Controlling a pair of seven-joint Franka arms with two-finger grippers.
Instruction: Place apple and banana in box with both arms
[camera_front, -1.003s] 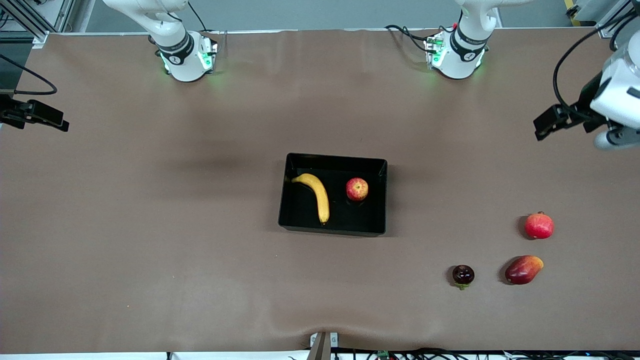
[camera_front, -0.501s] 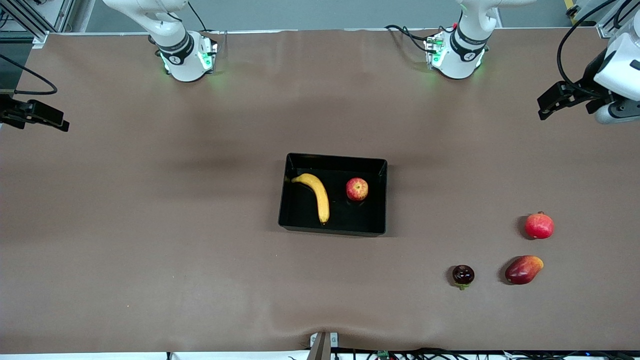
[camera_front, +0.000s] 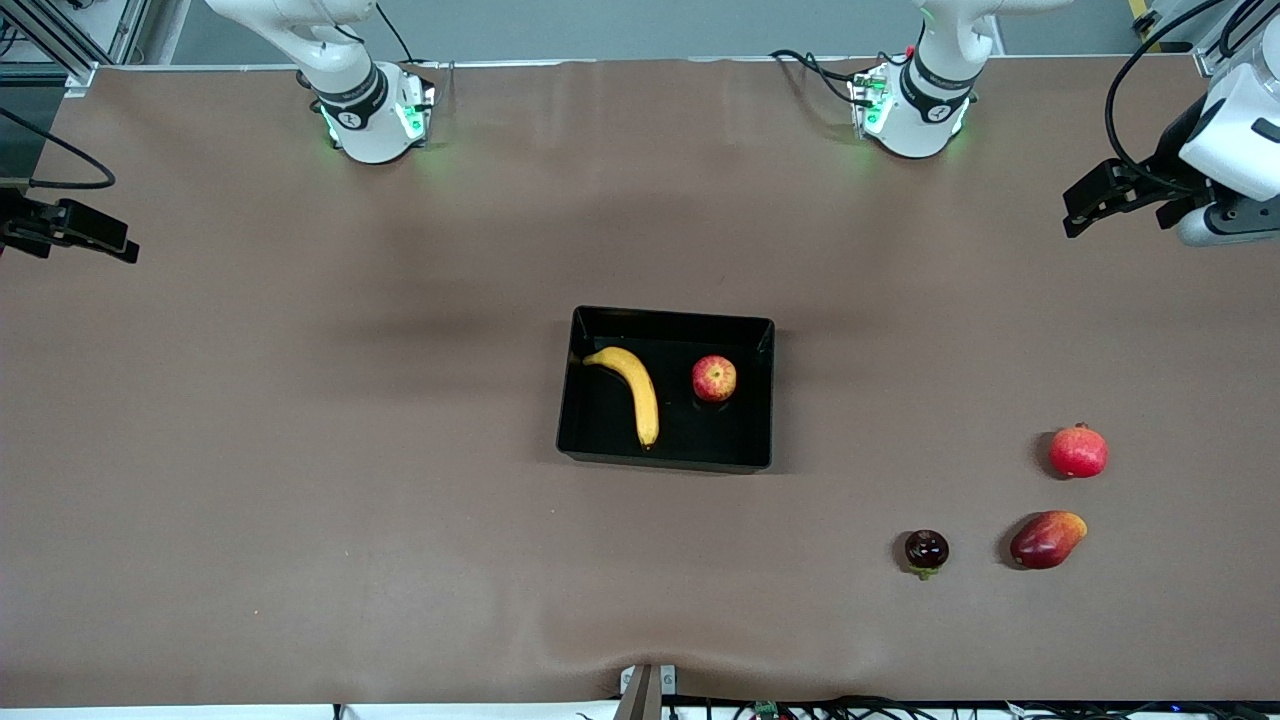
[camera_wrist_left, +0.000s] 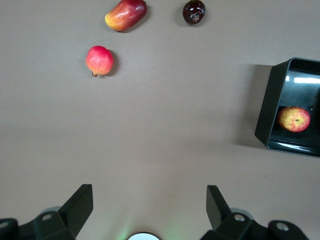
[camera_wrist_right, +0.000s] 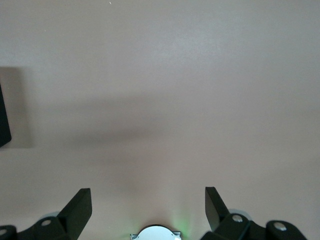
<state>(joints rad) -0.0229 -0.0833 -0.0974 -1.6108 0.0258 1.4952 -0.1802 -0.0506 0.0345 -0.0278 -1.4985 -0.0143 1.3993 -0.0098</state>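
Observation:
The black box (camera_front: 765, 400) sits mid-table. The yellow banana (camera_front: 632, 388) lies in it toward the right arm's end, and the red-yellow apple (camera_front: 714, 378) lies in it toward the left arm's end. In the left wrist view the box's wall (camera_wrist_left: 267, 107) and the apple (camera_wrist_left: 294, 119) show, but the banana is out of view. My left gripper (camera_wrist_left: 150, 195) is open and empty, held high over bare table at the left arm's end; its hand (camera_front: 1225, 150) shows in the front view. My right gripper (camera_wrist_right: 148, 196) is open and empty, high over bare table at the right arm's end.
Three other fruits lie toward the left arm's end, nearer the front camera than the box: a red pomegranate (camera_front: 1078, 451), a red-orange mango (camera_front: 1046, 539) and a small dark fruit (camera_front: 926, 550). A corner of the box (camera_wrist_right: 3, 120) shows in the right wrist view.
The left arm's hand has drawn back toward the robots' side of the table, away from the fruits. The right arm, the box and the fruits have not moved.

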